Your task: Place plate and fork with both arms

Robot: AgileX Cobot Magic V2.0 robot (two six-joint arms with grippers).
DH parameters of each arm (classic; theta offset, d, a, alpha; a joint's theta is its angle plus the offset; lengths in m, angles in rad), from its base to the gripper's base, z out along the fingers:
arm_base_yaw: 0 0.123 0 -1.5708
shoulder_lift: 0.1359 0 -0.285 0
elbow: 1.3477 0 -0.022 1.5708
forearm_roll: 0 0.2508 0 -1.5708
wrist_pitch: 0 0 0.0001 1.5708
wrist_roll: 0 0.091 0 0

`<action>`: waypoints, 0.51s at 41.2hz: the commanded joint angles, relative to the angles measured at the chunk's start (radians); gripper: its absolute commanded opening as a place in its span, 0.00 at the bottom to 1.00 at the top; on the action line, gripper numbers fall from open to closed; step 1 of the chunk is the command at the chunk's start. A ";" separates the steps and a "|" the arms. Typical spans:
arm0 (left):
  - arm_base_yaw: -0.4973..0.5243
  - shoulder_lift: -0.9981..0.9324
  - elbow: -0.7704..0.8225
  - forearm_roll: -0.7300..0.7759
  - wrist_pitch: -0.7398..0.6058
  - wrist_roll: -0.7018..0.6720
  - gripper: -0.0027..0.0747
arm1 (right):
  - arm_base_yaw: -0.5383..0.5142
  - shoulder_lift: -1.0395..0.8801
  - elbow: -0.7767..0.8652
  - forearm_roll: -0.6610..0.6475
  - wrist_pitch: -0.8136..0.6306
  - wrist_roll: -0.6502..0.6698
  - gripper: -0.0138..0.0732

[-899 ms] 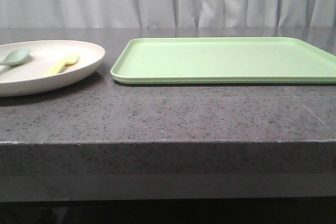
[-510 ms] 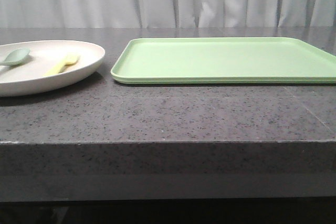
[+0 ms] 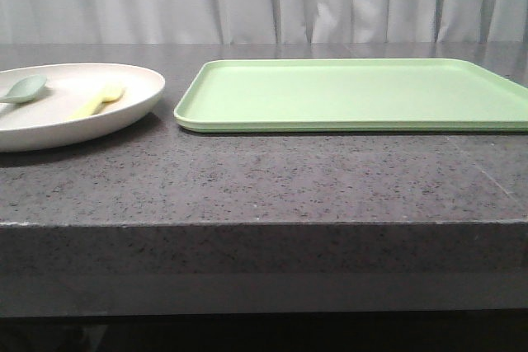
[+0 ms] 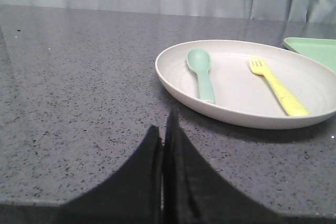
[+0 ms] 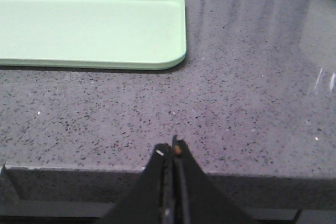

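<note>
The cream plate (image 3: 124,113) sits on the dark speckled table at the left; it also shows in the left wrist view (image 4: 173,82). On it lie the pale-yellow fork (image 3: 99,99), seen again in the left wrist view (image 4: 278,87), and a sage-green spoon (image 3: 25,88) (image 4: 202,74). My left gripper (image 4: 164,124) is shut and empty, low over the table, short of the plate's rim. My right gripper (image 5: 171,146) is shut and empty at the table's front edge, apart from the tray. Neither gripper shows in the front view.
A flat light-green tray (image 3: 355,92) lies on the table to the right of the plate, its corner in the right wrist view (image 5: 157,30) and its edge in the left wrist view (image 4: 315,48). A white curtain hangs behind. The table's front edge (image 3: 264,224) runs across.
</note>
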 commanded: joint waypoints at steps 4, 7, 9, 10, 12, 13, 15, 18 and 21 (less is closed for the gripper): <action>-0.007 -0.020 0.002 -0.008 -0.087 -0.004 0.01 | -0.007 0.000 -0.003 0.017 -0.116 -0.006 0.08; -0.007 -0.020 0.002 -0.008 -0.087 -0.004 0.01 | -0.007 0.000 -0.003 0.021 -0.150 -0.006 0.08; -0.007 -0.020 0.002 -0.008 -0.087 -0.004 0.01 | -0.007 0.000 -0.003 0.021 -0.168 -0.006 0.08; -0.007 -0.020 0.002 -0.008 -0.087 -0.004 0.01 | -0.007 0.000 -0.003 0.021 -0.183 -0.006 0.08; -0.007 -0.020 0.002 -0.008 -0.087 -0.004 0.01 | -0.007 0.000 -0.003 0.021 -0.194 -0.006 0.08; -0.007 -0.020 0.002 -0.008 -0.090 -0.004 0.01 | -0.007 0.000 -0.003 0.021 -0.198 -0.006 0.08; -0.007 -0.020 0.002 -0.008 -0.094 -0.004 0.01 | -0.007 0.000 -0.003 0.026 -0.205 -0.006 0.08; -0.007 -0.020 0.002 -0.008 -0.118 -0.004 0.01 | -0.007 0.000 -0.003 0.036 -0.206 -0.006 0.08; -0.007 -0.020 0.002 -0.012 -0.173 -0.004 0.01 | -0.007 0.000 -0.003 0.075 -0.206 -0.006 0.08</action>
